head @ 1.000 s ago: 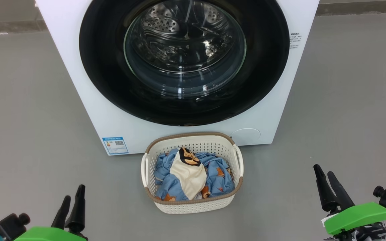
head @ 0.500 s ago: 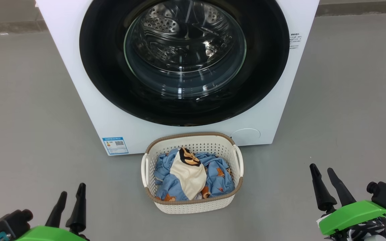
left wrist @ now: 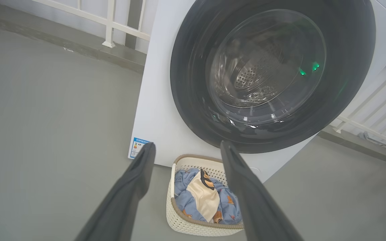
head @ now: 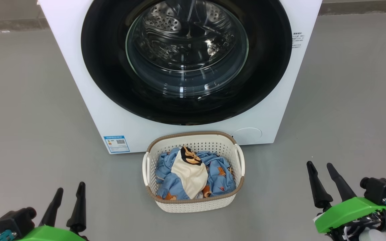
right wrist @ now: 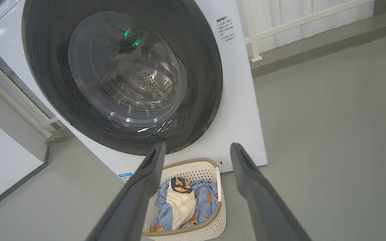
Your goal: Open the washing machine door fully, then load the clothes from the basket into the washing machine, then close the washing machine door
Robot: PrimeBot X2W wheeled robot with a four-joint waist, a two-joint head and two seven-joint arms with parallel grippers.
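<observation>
The white washing machine [head: 79, 67] stands ahead with its round black-rimmed door [head: 266, 67] shut; the steel drum shows through the glass. On the floor in front sits the cream basket [head: 193, 206] holding the light-blue bear-print clothes [head: 221, 177] and a cream piece on top. My left gripper [head: 70, 187] hangs open at the lower left, well left of the basket. At the lower right my right gripper [head: 319, 164] is open, apart from the basket. Both wrist views show the door [left wrist: 347, 50] [right wrist: 39, 50], the basket [left wrist: 179, 224] [right wrist: 213, 227] and open empty fingers [left wrist: 136, 180] [right wrist: 146, 174].
Grey floor [head: 22, 117] spreads to both sides of the machine. A blue label sticker [head: 116, 144] is on its lower left front. White railings [left wrist: 109, 23] [right wrist: 280, 26] stand behind the machine, and a low kerb runs along the back.
Both grippers have kept their fingers wide open. The right gripper has drifted slightly up and left, the left slightly up. The head camera shifted a little.
</observation>
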